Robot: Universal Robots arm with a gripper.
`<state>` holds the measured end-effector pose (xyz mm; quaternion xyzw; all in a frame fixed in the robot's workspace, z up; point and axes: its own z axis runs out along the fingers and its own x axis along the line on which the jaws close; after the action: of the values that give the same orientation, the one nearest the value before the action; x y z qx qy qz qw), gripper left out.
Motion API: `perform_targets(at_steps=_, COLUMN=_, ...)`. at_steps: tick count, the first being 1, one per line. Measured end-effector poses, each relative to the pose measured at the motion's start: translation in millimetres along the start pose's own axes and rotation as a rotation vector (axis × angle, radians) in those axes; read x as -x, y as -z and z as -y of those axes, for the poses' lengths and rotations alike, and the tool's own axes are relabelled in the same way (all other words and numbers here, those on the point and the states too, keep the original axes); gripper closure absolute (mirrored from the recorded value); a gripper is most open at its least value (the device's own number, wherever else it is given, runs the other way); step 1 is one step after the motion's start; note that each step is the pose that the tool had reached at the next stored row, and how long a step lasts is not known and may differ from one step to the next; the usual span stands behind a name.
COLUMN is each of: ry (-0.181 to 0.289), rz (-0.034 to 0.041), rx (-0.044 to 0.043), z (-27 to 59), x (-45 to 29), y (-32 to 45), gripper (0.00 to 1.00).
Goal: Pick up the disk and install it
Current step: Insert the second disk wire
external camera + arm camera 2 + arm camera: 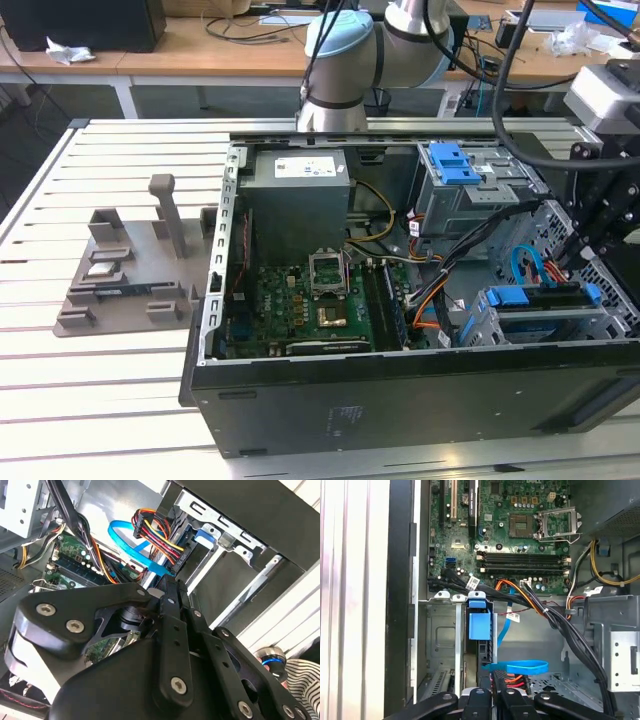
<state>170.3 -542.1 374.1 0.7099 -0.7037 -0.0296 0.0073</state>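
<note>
The disk [540,300], framed by its blue bracket, sits inside the lower drive cage at the exterior view's right of the open computer case [400,400]. The first wrist view shows the disk [480,625] edge-on in the cage slot, blue bracket tab toward the motherboard. In the second wrist view its blue bracket tab [206,534] shows in the cage. My gripper [585,262] hangs just over the disk's outer end. In both wrist views the gripper [495,700] [167,587] is shut, its tips close to the disk's end and nothing visible between them.
A blue flat cable [520,667] loops right by the fingertips, and a black cable bundle [560,625] crosses the case beside the cage. A grey power-supply box [300,200], the motherboard [310,310] and an upper cage with a blue latch [455,165] fill the case. A grey fixture [130,270] stands on the slatted table.
</note>
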Motion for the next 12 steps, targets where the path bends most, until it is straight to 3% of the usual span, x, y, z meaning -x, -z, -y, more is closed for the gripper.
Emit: perform_targets(at_steps=12, ry=0.000, rz=0.0000, rx=0.0000, z=-0.1, x=0.9, y=1.8, gripper=0.90)
